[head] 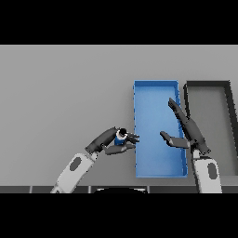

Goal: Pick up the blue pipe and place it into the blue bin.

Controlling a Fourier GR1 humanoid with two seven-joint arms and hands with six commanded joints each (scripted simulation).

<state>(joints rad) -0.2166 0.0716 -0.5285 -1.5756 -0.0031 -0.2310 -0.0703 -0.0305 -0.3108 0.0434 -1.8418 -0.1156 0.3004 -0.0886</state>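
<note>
Blue and short, the pipe is pinched in the curled left hand, just beside the bin. It is judged light, rigid, perhaps slippery; best gripped across its body. The right hand is held open over the bin.

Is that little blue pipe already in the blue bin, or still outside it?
Outside. The blue pipe sits in the left hand, whose fingers curl round it, just left of the blue bin.
</note>
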